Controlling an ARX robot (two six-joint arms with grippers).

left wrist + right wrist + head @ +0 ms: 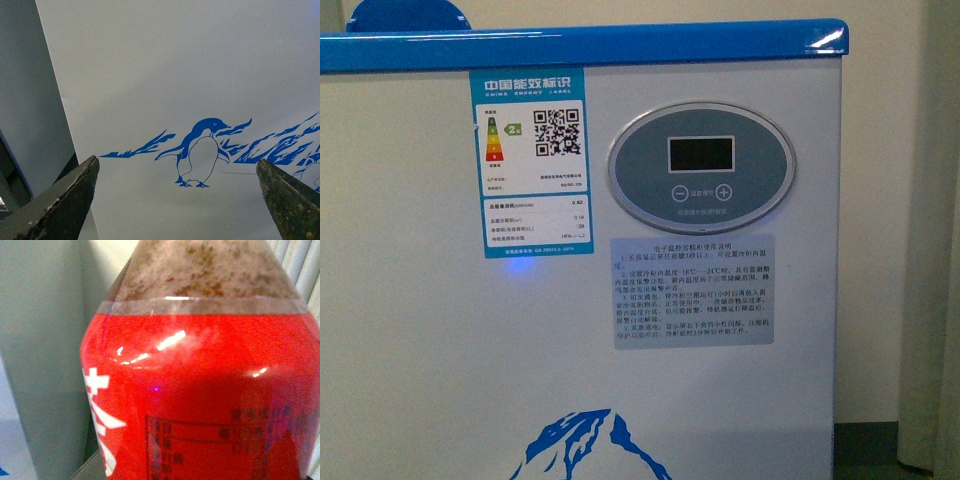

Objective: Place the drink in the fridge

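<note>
The left hand (176,165) is spread wide and empty, its fingers (65,200) pointing at the front of the fridge (150,75) by the penguin picture (200,155). The drink (200,405) fills the right wrist view at close range. The right hand is out of sight, so its grip cannot be told.

The drink (200,390) overfills the right wrist view: cap cut off, label print blurred. On the fridge (420,350), the mountain picture (585,445) runs off the front view's lower edge.
</note>
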